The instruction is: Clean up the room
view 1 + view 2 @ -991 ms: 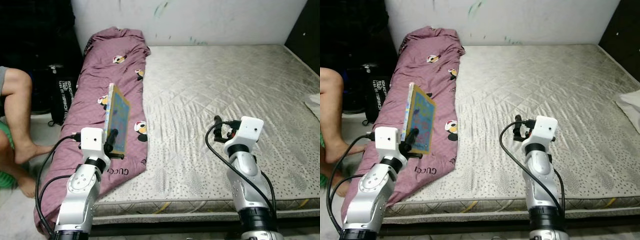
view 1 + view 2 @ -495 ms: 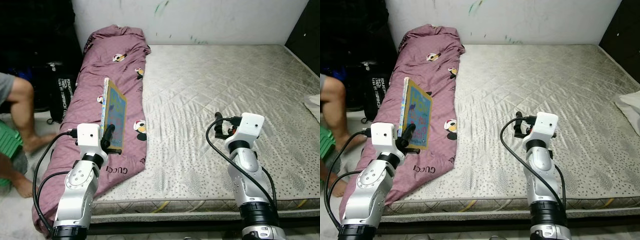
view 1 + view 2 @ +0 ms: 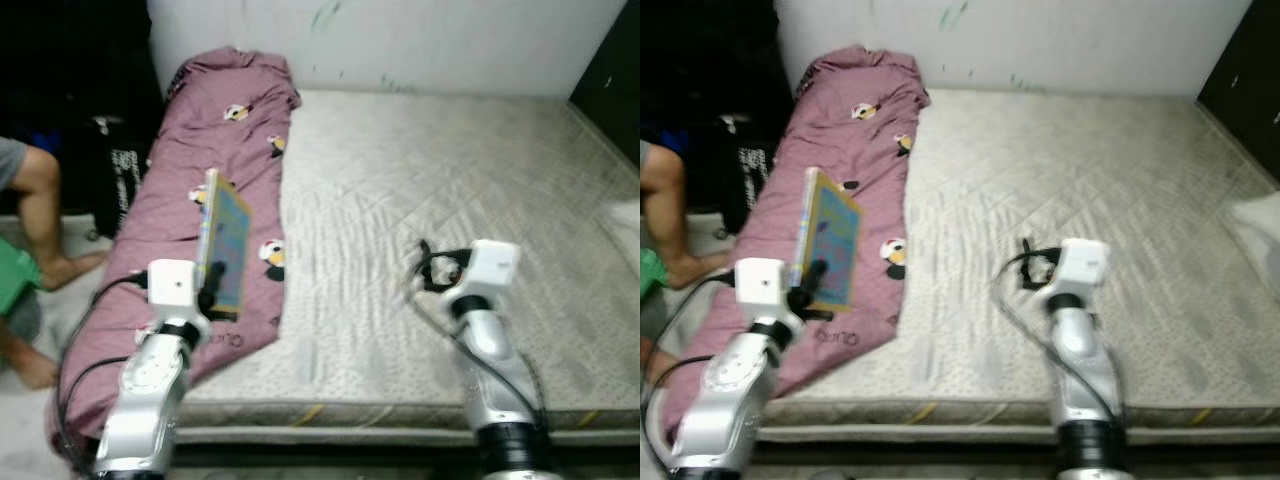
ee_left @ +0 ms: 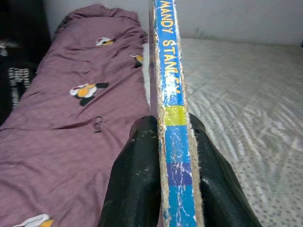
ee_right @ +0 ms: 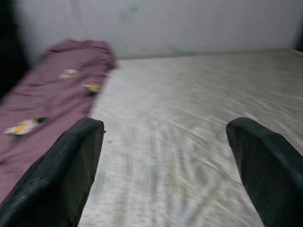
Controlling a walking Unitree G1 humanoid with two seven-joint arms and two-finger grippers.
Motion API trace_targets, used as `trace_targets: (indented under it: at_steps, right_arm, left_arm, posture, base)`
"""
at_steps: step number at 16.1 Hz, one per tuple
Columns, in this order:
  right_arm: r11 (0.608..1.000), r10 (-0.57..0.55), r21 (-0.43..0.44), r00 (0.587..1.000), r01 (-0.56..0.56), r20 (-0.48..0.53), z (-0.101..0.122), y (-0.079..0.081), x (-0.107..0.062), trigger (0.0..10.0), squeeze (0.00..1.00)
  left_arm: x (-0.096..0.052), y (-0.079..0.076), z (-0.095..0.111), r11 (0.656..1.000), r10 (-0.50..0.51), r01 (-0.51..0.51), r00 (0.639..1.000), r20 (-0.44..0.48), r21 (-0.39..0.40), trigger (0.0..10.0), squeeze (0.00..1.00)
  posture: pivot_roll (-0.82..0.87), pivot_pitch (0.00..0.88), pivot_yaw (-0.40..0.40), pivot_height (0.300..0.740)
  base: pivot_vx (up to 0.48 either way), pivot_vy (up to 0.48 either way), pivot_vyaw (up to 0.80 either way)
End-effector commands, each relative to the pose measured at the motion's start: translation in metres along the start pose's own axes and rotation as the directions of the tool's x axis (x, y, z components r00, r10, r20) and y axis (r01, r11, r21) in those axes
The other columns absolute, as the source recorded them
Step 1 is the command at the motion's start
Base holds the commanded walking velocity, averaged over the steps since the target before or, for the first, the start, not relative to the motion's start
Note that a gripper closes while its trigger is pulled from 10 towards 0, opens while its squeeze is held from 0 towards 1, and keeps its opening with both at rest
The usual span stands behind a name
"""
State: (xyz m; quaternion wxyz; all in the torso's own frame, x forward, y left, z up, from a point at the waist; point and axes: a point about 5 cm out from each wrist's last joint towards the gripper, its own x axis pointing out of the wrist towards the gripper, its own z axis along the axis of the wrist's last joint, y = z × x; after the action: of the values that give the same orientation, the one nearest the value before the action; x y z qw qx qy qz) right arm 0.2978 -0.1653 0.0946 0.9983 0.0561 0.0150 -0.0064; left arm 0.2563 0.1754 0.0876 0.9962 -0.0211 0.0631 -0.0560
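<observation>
One book, upright, clamped at its lower edge in the left hand, above the purple blanket on the bed. Right hand spread wide, holding nothing, over the mattress.

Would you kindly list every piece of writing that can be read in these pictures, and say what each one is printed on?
"MANDY STANLEY": yellow letters on the blue spine of the book held in the left claw.
Dark print on the purple blanket near its lower edge: "GUCCI".
White lettering on the black bag beside the bed: too blurred to read.
</observation>
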Motion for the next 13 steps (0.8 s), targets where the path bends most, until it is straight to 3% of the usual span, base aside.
trace_targets:
  at_steps: [1, 5, 13]
  right_arm:
    - [1.000, -0.010, -0.014, 1.000, 0.010, 0.000, 0.002, -0.006, -0.002, 10.0, 0.00]
    - [0.999, -0.033, -0.018, 0.999, 0.033, -0.013, 0.001, -0.015, -0.006, 10.0, 0.00]
    - [0.999, -0.028, -0.022, 0.999, 0.028, -0.029, 0.000, -0.015, -0.010, 10.0, 0.00]
  left_arm:
    - [-0.002, -0.002, 0.005, 1.000, 0.001, 0.000, 1.000, 0.025, -0.005, 10.0, 0.00]
    - [-0.004, -0.010, 0.001, 1.000, -0.015, 0.015, 1.000, 0.007, -0.016, 10.0, 0.00]
    - [-0.003, -0.011, 0.001, 1.000, -0.022, 0.022, 1.000, 0.002, -0.018, 10.0, 0.00]
  posture:
    - [0.02, 0.000, -0.026, 0.740]
    - [0.00, 0.000, -0.007, 0.740]
    - [0.00, 0.008, -0.019, 0.740]
  base:
    - [0.000, -0.300, 0.00]
    - [0.000, -0.297, 0.00]
    - [0.000, -0.300, -0.12]
